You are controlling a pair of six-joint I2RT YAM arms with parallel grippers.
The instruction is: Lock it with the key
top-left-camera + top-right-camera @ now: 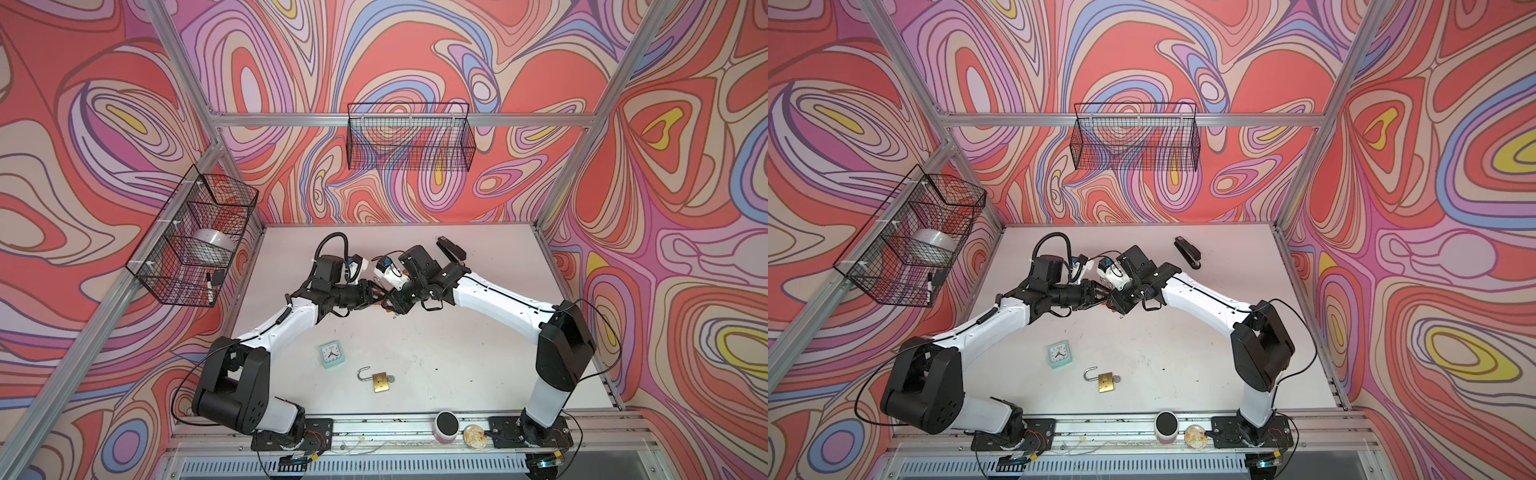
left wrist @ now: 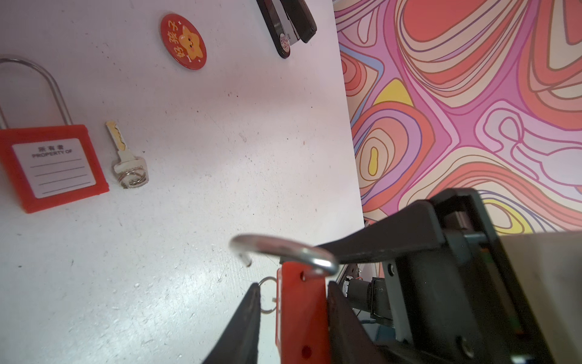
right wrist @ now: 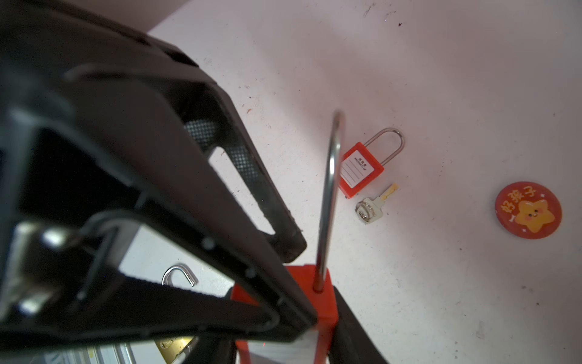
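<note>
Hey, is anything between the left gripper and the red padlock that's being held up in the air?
Almost nothing. In the left wrist view the held red padlock sits between the left gripper's fingers. Only a thin key ring shows in the gap beside one finger, so it may get pinched.
</note>
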